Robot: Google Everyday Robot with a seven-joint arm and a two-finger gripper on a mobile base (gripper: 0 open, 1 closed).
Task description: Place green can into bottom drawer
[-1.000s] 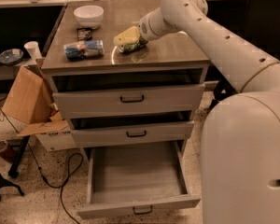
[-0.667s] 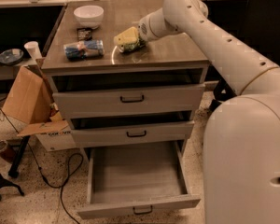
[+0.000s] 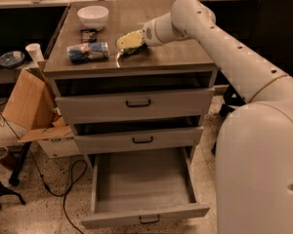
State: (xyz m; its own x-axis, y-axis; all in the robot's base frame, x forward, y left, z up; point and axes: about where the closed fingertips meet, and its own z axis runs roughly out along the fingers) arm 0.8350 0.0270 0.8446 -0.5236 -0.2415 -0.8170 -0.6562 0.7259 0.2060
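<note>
While bottom drawer (image 3: 145, 182) open, gripper (image 3: 127, 45) low over cabinet top (image 3: 183, 50), beside blue-wrapped packet (image 3: 88, 51).

The brown wood-grain cabinet top (image 3: 185, 52) carries a white bowl (image 3: 93, 16) at its far left. A small dark object (image 3: 88, 34) lies just near of the bowl. A blue-wrapped packet (image 3: 88, 51) lies flat by the near left edge. Right of the packet, around the middle, the green can (image 3: 129, 40) sits under the gripper (image 3: 126, 47), which reaches in from the right.
</note>
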